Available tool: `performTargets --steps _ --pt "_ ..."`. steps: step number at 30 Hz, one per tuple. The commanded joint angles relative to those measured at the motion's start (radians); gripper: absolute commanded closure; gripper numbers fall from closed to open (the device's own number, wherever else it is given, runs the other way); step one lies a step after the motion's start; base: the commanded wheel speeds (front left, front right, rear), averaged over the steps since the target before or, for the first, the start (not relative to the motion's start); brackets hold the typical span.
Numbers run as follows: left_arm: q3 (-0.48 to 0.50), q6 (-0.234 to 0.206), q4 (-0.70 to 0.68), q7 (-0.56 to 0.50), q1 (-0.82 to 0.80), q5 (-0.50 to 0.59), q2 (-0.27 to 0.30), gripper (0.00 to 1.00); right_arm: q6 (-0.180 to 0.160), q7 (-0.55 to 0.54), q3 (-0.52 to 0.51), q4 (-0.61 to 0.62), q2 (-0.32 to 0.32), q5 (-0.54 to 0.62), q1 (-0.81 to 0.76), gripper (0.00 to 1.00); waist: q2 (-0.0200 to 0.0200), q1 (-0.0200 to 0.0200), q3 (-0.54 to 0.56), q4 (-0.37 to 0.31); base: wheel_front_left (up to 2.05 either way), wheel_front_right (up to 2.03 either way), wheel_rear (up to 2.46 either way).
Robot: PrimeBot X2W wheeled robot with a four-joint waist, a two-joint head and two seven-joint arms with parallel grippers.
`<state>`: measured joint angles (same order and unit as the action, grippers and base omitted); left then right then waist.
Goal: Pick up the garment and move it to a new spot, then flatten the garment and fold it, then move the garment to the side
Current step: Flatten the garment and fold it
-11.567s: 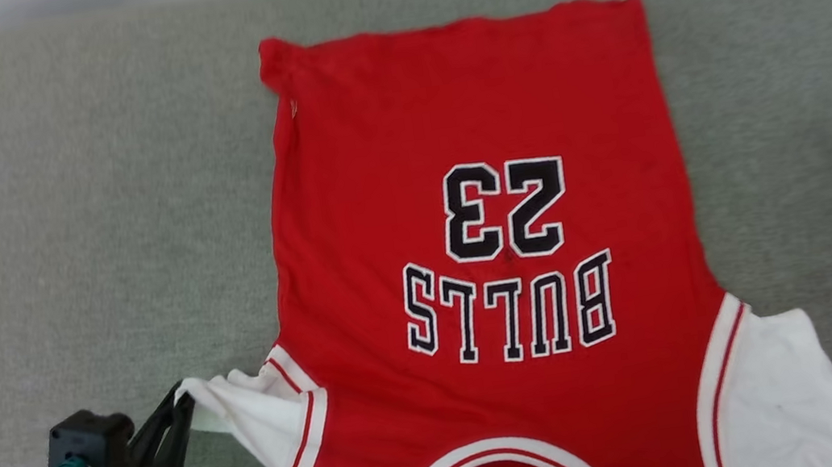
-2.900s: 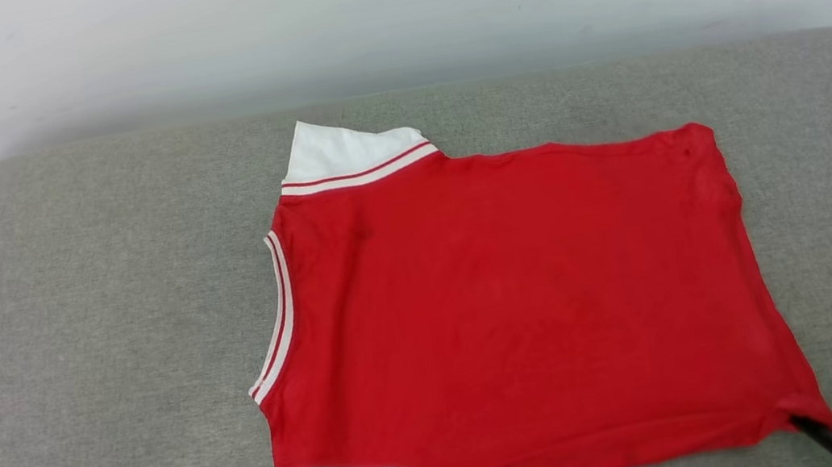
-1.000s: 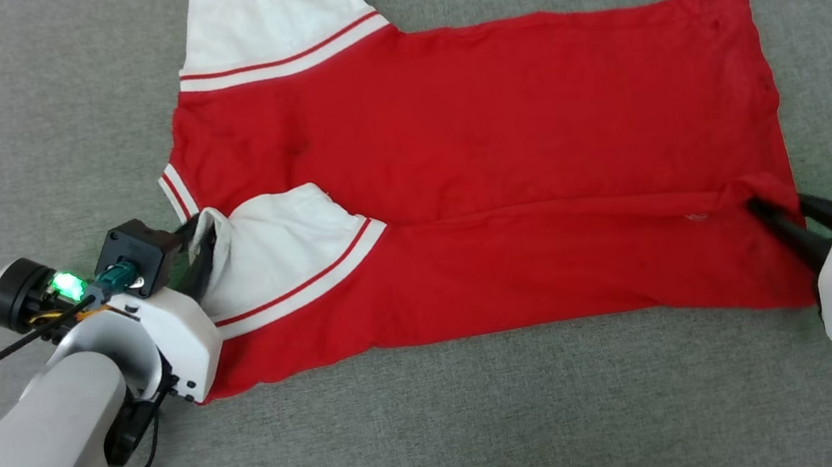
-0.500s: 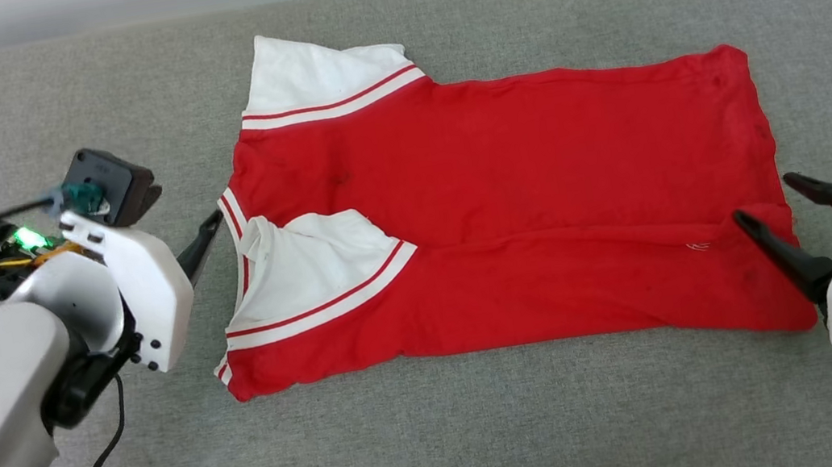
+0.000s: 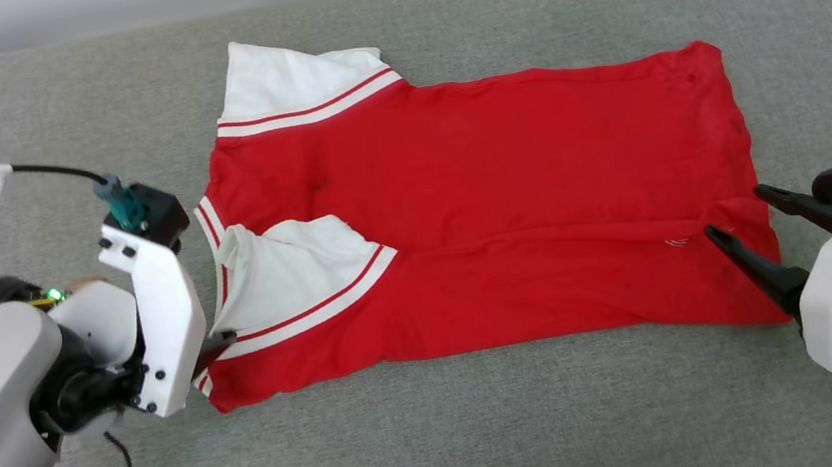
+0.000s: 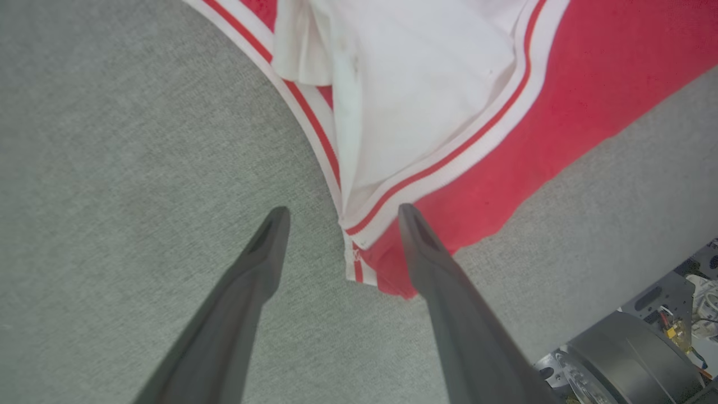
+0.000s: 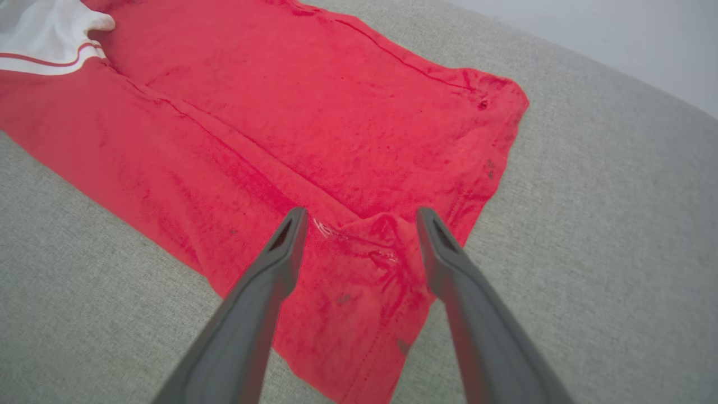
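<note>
— Where is the garment found?
— The garment [image 5: 508, 196] is seen laid flat across the grey desk [image 5: 493, 434], plain red side up. Its near edge is folded over toward the middle, so that one white sleeve [image 5: 282, 268] is laid on the red. The other sleeve [image 5: 281, 81] is spread out at the far left corner.
— How are the grippers held?
— The left gripper [image 6: 339, 212] is held wide, its fingers set either side of the striped trim [image 6: 426, 168] at the near left corner. The right gripper [image 5: 734, 211] is likewise spread wide over the hem at the fold's right end. Nothing is gripped by either.
</note>
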<state>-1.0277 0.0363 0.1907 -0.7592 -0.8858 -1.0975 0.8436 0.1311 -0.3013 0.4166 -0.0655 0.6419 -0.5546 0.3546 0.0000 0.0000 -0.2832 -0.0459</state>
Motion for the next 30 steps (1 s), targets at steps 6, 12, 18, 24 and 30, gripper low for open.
performTargets --steps 6,12,18,24,30 --pt "-0.050 0.014 0.039 -0.047 0.056 -0.014 -0.009 0.00 -0.001 -0.011 0.022 -0.009 -0.011 -0.010 0.033 0.00 0.0000 0.0000 -0.018 -0.025 0.00 0.00 0.00" --pt "-0.108 0.033 0.098 -0.053 0.111 0.001 -0.041 0.02 -0.001 -0.007 0.038 -0.026 -0.009 -0.020 0.055 0.00 0.0000 0.0000 -0.030 -0.035 0.00 0.00 0.00" --pt "-0.110 0.060 0.120 -0.033 0.106 -0.002 -0.051 1.00 -0.001 -0.038 0.075 -0.021 0.039 -0.034 0.111 0.00 0.0000 0.0000 -0.014 -0.032 0.00 0.00 0.00" --pt "-0.100 0.075 0.088 -0.008 0.060 0.021 -0.030 1.00 -0.001 -0.167 0.133 0.033 0.159 -0.062 0.184 0.00 0.0000 0.0000 0.012 -0.017 0.00 0.00 0.00" --pt "-0.098 0.080 0.048 0.006 0.037 0.033 -0.025 1.00 -0.001 -0.366 0.171 0.065 0.256 -0.143 0.242 0.00 0.0000 0.0000 0.014 -0.001 0.00 0.00 0.00"
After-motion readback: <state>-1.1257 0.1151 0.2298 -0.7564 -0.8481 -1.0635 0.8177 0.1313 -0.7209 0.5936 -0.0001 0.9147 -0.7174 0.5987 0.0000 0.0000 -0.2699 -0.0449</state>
